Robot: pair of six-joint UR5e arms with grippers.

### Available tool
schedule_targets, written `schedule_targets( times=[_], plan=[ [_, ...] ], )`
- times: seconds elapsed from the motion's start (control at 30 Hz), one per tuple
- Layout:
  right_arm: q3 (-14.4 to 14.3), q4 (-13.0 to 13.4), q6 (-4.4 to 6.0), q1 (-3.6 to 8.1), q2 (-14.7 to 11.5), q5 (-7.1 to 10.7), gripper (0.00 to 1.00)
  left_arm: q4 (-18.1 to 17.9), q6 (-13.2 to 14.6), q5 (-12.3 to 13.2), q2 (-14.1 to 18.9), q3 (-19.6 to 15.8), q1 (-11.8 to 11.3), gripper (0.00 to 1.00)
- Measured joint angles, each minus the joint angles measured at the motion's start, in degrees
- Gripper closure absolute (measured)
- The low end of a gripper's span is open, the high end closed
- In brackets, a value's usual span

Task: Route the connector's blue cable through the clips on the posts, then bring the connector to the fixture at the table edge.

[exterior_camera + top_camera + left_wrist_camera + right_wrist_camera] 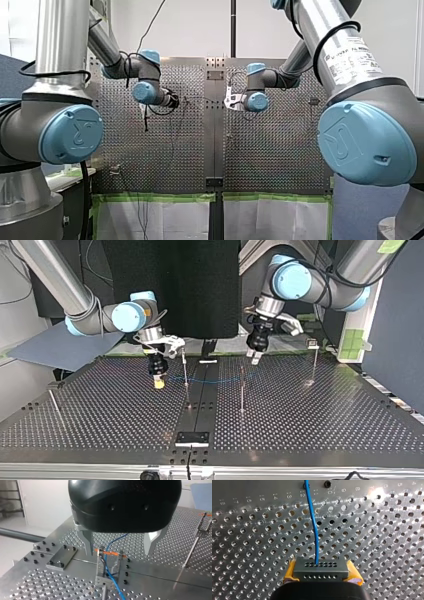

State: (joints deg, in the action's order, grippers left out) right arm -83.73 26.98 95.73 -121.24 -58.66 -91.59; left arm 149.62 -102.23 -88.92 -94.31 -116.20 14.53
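In the right wrist view, my right gripper (pixel 321 573) is shut on the dark grey connector (pixel 321 567), gripped between its yellow pads (pixel 290 572). The blue cable (pixel 313 522) leaves the connector and runs ahead over the perforated table. In the top view my right gripper (pixel 158 382) hangs low at the left of the middle posts. The blue cable (pixel 220 380) stretches from it past two thin posts (pixel 185 371). My left gripper (pixel 255 358) stands open behind them. In the left wrist view its fingers (pixel 88 542) straddle a clip (pixel 108 561) through which the blue cable (pixel 113 580) runs.
A dark fixture plate (pixel 192 438) sits at the table's near edge in the top view. Further posts stand at the right (pixel 314 362) and far left (pixel 54 403). Beside my left gripper in its wrist view lie a bolted plate (pixel 61 558) and another clip post (pixel 198 531).
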Motion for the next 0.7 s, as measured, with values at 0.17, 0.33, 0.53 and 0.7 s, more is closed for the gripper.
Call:
schedule_targets(
  times=[0.17, 0.33, 0.53, 0.7],
  plan=[
    [0.0, -0.2, 0.0, -0.1, 0.0, 0.0, 1.0, 1.3, 1.9, -1.1, 0.0, 1.5, 0.7, 0.02],
    [0.0, -0.3, 0.02, -0.14, 0.0, 0.0, 1.0, 1.8, 2.6, -1.6, 0.0, 2.0, 1.4, 0.02],
    [0.0, -0.6, 0.01, -0.16, 0.0, 0.05, 1.0, 2.2, 2.9, -2.0, -0.1, 2.0, 2.4, 0.02],
    [0.0, -1.3, 0.0, -0.12, 0.0, 0.08, 1.0, 2.1, 4.5, -2.5, -0.2, 2.0, 3.6, 0.02]
  ],
)
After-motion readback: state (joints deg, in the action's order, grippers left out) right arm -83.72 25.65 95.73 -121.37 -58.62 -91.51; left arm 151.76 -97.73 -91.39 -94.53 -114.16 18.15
